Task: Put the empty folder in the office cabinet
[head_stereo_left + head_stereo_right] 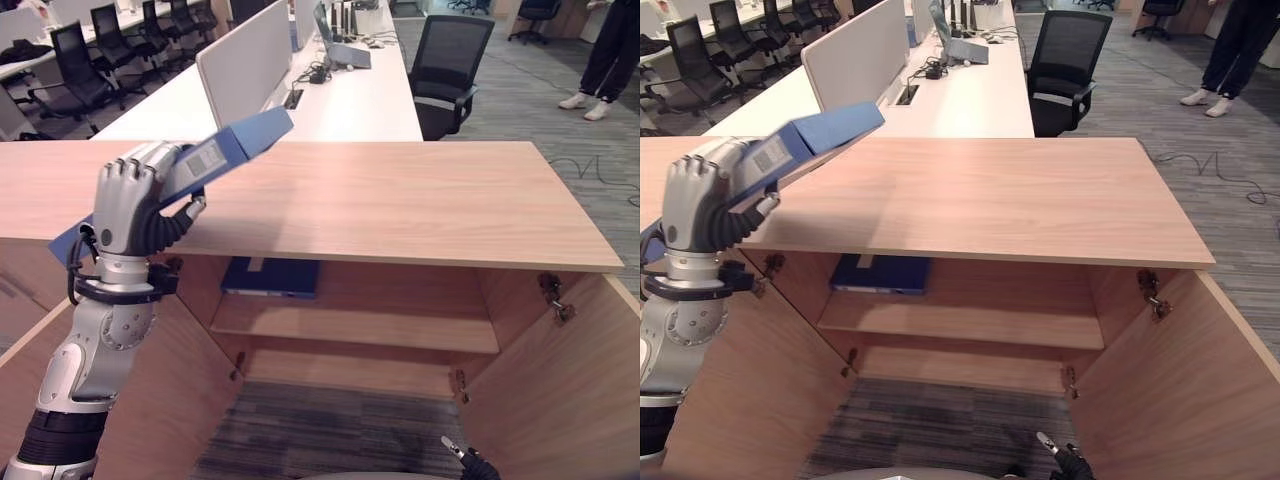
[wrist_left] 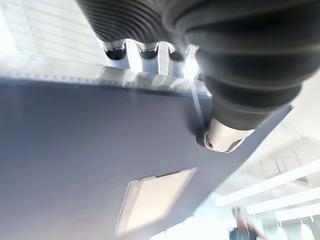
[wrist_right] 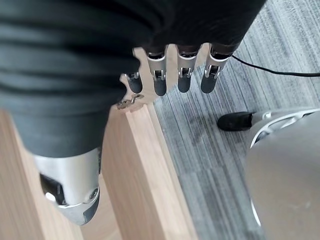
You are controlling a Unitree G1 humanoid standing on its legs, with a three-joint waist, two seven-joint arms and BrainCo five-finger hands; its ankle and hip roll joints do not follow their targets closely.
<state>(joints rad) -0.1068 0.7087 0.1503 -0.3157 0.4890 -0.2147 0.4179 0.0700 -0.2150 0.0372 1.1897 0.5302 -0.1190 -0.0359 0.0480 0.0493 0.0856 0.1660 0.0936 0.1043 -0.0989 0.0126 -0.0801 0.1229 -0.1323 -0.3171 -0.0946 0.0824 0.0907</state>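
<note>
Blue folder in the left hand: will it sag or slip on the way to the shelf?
Probably stiff: the blue folder juts past the left hand without drooping. Likely light, since one hand holds it by the edge. Its smooth cover could slide, as it sits tilted over the cabinet top.

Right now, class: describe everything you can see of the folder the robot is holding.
The folder is flat, blue and plastic-looking, with a pale label on the spine and a clear pocket on one face. It is closed and tilted, far end raised over the cabinet top, not touching it. The left hand grips its lower part, fingers curled over the spine and thumb pressed on the face.
</note>
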